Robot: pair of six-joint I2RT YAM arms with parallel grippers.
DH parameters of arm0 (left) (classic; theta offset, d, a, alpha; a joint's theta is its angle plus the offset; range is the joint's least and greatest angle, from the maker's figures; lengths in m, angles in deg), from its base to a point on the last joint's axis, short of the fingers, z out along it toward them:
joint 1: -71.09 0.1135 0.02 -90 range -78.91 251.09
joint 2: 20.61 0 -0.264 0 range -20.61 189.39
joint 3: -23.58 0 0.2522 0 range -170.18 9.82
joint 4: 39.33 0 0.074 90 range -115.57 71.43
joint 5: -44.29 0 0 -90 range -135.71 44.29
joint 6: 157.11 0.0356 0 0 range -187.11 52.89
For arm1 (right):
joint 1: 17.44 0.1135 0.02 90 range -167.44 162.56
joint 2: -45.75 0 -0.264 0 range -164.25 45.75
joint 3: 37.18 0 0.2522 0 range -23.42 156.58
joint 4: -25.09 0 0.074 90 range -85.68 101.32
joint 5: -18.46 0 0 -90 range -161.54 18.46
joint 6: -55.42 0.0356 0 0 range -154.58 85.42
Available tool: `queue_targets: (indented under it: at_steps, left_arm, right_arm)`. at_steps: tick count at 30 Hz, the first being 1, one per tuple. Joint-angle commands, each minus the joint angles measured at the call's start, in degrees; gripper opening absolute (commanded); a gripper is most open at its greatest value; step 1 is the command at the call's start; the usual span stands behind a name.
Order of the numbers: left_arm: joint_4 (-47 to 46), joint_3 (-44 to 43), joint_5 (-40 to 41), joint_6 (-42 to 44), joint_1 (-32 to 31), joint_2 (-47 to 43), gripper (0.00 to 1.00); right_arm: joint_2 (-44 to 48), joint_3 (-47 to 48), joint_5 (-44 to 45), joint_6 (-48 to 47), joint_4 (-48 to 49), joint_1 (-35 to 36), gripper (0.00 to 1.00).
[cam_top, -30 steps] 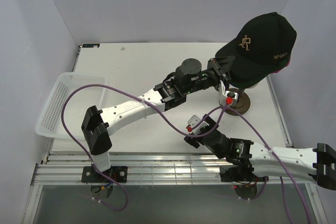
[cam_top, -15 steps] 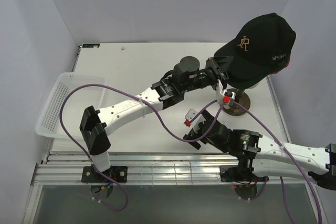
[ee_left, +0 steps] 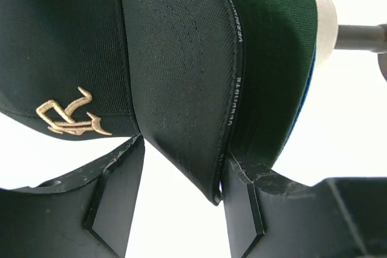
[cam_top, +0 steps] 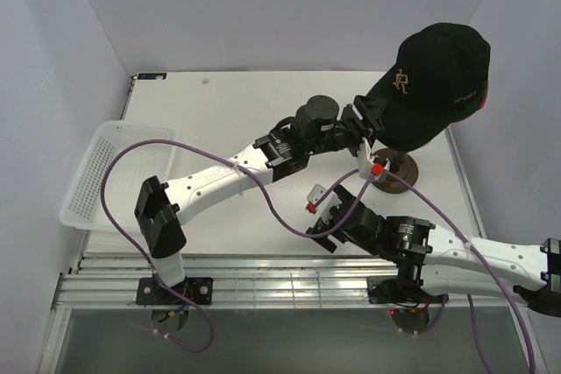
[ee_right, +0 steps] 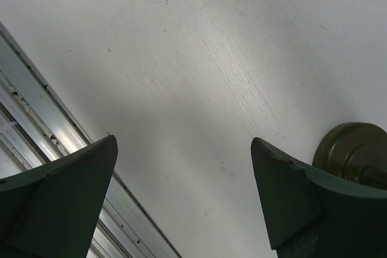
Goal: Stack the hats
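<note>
Opening around the brim of the black cap [cam_top: 436,76], the left gripper [ee_left: 184,152] let it rest over the green cap [ee_left: 278,40]; the right gripper [ee_right: 182,143] hung wide apart above the table [ee_right: 211,58].

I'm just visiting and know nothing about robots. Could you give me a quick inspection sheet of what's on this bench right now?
Surface: white table, faint scuffs.
Job's things: black cap tops the stack on the mannequin head; green cap lies directly under it; a blue edge and a pink edge peek out below.
Clutter: white mesh basket at the table's left edge, nothing seen inside.
Grippers: left gripper has a finger on each side of the black cap's brim, open and not pinching it; right gripper is open over the table near the round base.
Cables: purple cables run along both arms, one looping over the basket.
Surroundings: pale walls; metal rails at the near edge.
</note>
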Motion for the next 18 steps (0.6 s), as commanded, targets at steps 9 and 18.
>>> queue_targets:
  at_steps: [9,18]
  left_arm:
    - [4.82,-4.33,-0.31,-1.6,-0.61,-1.21,0.7]
    - [10.89,0.67,0.83,-0.46,-0.61,-6.21,0.75]
  right_arm:
    - [-0.33,1.9,-1.07,0.3,0.58,-0.13,0.96]
    - [-1.74,2.51,-2.04,-0.31,0.58,-0.22,0.96]
